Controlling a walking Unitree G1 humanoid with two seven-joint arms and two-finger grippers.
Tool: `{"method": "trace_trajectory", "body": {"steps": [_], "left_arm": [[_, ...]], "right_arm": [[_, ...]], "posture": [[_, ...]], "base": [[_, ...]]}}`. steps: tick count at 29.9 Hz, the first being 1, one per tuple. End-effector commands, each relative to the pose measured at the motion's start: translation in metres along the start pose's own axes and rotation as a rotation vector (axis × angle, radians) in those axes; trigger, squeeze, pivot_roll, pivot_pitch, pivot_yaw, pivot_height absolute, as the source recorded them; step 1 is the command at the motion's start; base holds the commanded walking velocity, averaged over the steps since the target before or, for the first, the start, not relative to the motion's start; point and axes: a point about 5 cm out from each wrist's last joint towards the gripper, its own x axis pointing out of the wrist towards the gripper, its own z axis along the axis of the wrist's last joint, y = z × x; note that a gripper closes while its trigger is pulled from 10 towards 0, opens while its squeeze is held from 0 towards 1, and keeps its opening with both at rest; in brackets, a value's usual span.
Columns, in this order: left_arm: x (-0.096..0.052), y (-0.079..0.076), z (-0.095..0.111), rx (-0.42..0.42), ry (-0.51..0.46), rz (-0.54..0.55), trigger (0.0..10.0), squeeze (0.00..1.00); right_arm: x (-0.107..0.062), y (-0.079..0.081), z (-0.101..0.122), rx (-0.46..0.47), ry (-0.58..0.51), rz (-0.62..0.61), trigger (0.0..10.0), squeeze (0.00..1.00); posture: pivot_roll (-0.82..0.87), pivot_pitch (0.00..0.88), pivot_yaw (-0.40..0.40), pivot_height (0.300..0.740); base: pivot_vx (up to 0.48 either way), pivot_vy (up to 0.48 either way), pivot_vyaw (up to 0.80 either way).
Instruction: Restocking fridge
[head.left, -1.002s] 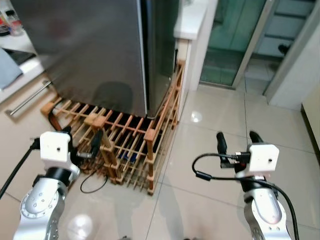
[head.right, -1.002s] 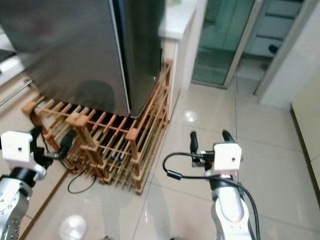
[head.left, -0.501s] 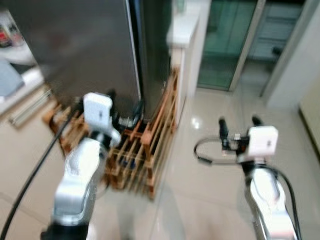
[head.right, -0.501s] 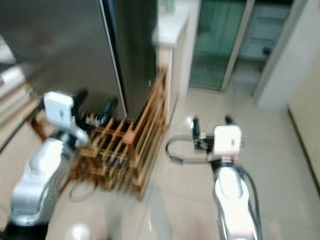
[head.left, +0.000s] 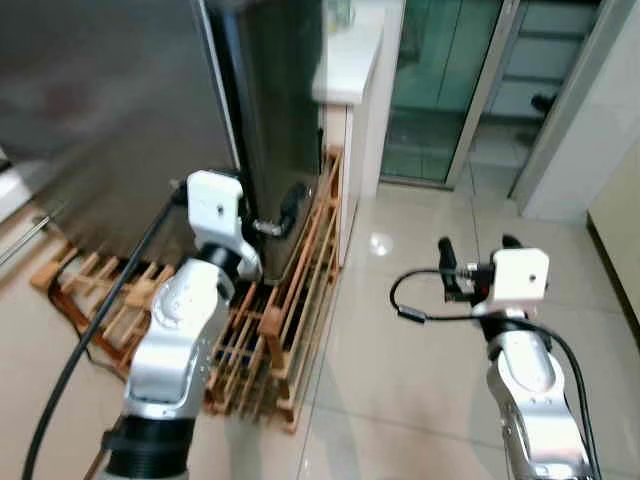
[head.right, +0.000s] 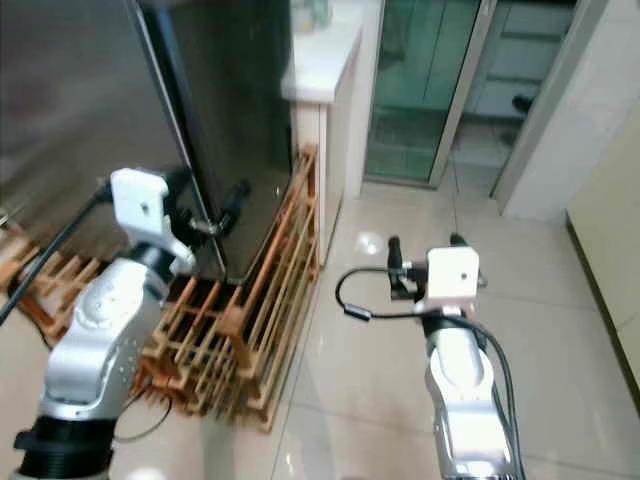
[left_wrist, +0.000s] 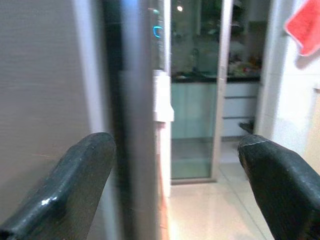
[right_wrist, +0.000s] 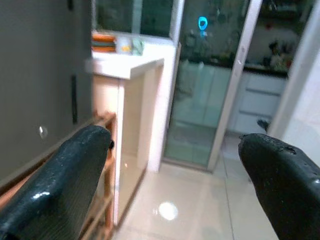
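Door-opening looks to be the step in hand: the fridge (head.left: 130, 110) stands shut on its wooden slatted rack (head.left: 290, 300), and nothing has yet been loaded. The left gripper (head.left: 268, 222) is raised to the fridge's front corner, its two black fingers (left_wrist: 75, 185) spread wide with nothing between them but the vertical dark edge of the door (left_wrist: 131, 120), which the left wrist view shows running straight up through the gap. I judge the next move calls for easing the fingers in around that edge, closing on it, and pulling outward along the door's swing; the hold will be narrow on a smooth steel face, so slipping is the likely fault.

The left arm is bent at the elbow, forearm lifted and reaching forward, its cable running back beside it. The right gripper (head.left: 478, 270) hangs lower, out over the glossy tiled floor (head.left: 420, 380) well apart from the fridge, fingers parted and empty, pointing towards the white counter (right_wrist: 127, 62) and the glass sliding door (right_wrist: 210, 75).
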Motion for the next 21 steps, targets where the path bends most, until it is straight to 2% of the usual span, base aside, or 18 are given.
{"method": "trace_trajectory", "body": {"steps": [1,7,8,9,10,12,15,21], "left_arm": [[-0.003,0.010,-0.003,0.015,0.021,0.048,10.0,0.00],[0.004,0.007,-0.003,0.033,0.025,0.050,10.0,0.00],[0.007,0.005,-0.005,0.074,0.052,0.043,10.0,0.00],[0.007,0.005,-0.005,0.074,0.052,0.043,10.0,0.00],[0.014,0.001,-0.013,0.124,0.111,0.031,10.0,0.00],[0.020,-0.002,-0.018,0.105,0.143,0.017,10.0,0.00],[0.021,-0.004,-0.016,0.092,0.136,0.005,10.0,0.00],[0.034,-0.019,-0.014,0.068,0.121,-0.033,10.0,0.00]], "right_arm": [[-0.001,0.006,-0.005,0.012,0.023,0.024,10.0,0.00],[0.003,0.006,-0.006,0.006,0.026,0.036,10.0,0.00],[0.004,0.006,-0.006,0.005,0.023,0.039,10.0,0.00],[0.004,0.006,-0.006,0.005,0.023,0.039,10.0,0.00],[0.008,0.006,-0.004,0.004,0.018,0.042,10.0,0.00],[0.012,0.006,-0.003,0.008,0.015,0.041,10.0,0.00],[0.013,0.007,-0.003,0.009,0.013,0.043,10.0,0.00],[0.018,0.009,-0.003,0.022,0.010,0.036,10.0,0.00]], "posture": [[-0.06,0.000,0.018,0.740],[-0.08,0.000,0.018,0.740],[-0.08,0.000,0.018,0.740],[-0.08,0.000,0.018,0.740],[-0.08,0.000,0.018,0.740],[-0.08,0.000,0.019,0.740],[-0.07,0.000,0.018,0.740],[-0.08,0.000,0.017,0.740]], "base": [[0.000,0.000,0.00],[0.000,0.000,0.00],[0.000,0.000,0.00],[0.000,0.000,0.00],[0.000,0.000,0.00],[0.000,0.000,0.00],[0.000,0.000,0.00],[0.000,0.000,0.00]]}}
